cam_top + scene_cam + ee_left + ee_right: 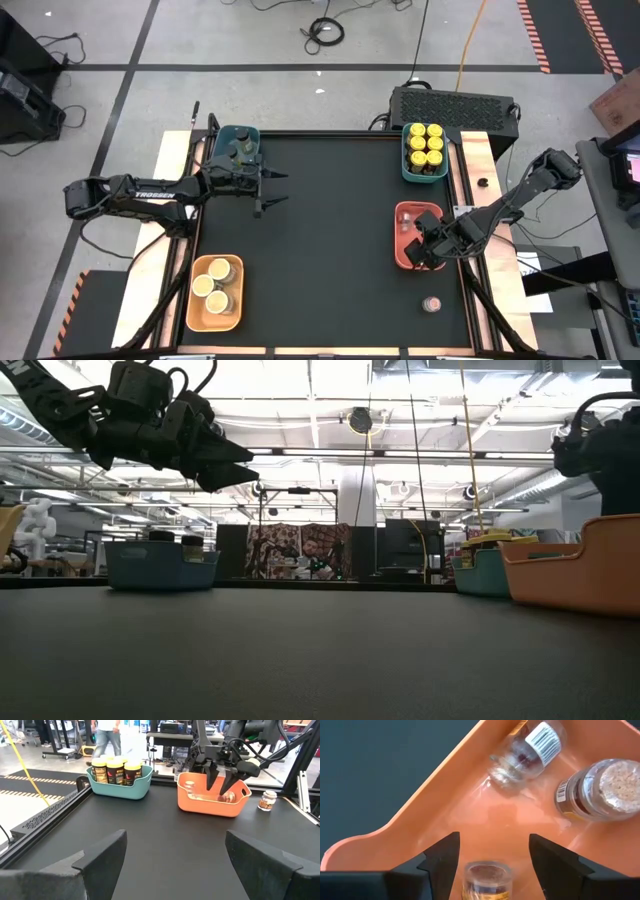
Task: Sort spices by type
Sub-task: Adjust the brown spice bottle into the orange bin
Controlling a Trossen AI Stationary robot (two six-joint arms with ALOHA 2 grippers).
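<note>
The small jar [487,879] stands upright in the red tray [470,810], between the parted fingers of the right gripper [492,855], which do not appear to grip it. Two more jars [527,750] lie beside it. If you lift off at an angle, a finger may tip the jar. The left gripper [268,192] hovers spread wide beside the blue tray [222,133].

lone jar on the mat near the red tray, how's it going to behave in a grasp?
The lone jar stands upright on the black mat, apart from the red tray. It looks small and clear-walled, so probably light, rigid and a bit slick. Narrow and round, it may tip if nudged, then roll, like the jar lying on its side in the tray.
</note>
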